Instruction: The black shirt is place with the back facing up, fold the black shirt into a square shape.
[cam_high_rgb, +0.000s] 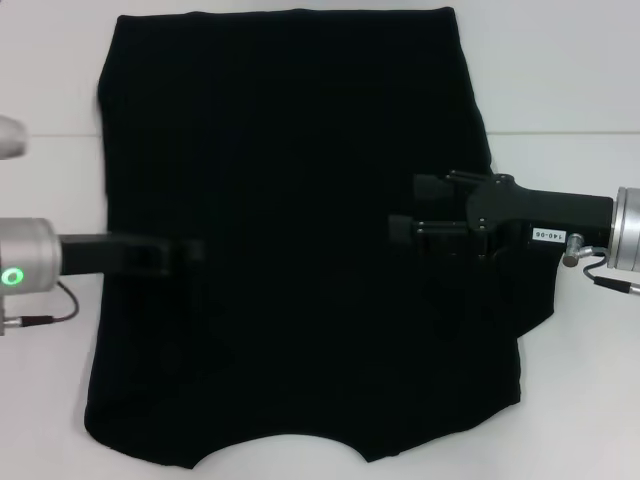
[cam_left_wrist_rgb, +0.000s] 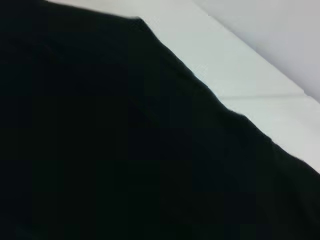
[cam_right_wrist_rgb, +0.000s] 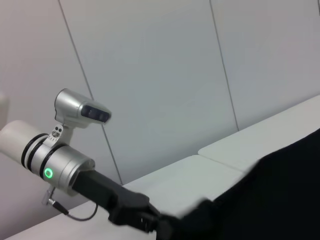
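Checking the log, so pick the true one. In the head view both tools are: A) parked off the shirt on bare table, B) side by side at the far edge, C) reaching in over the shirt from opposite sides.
C: the left tool and right tool both hang over the black shirt, facing each other.

One legible marking: a small white label (cam_high_rgb: 543, 235) on the right arm, behind the right hand (cam_high_rgb: 410, 207), appears to read "140-08", printed upside down.
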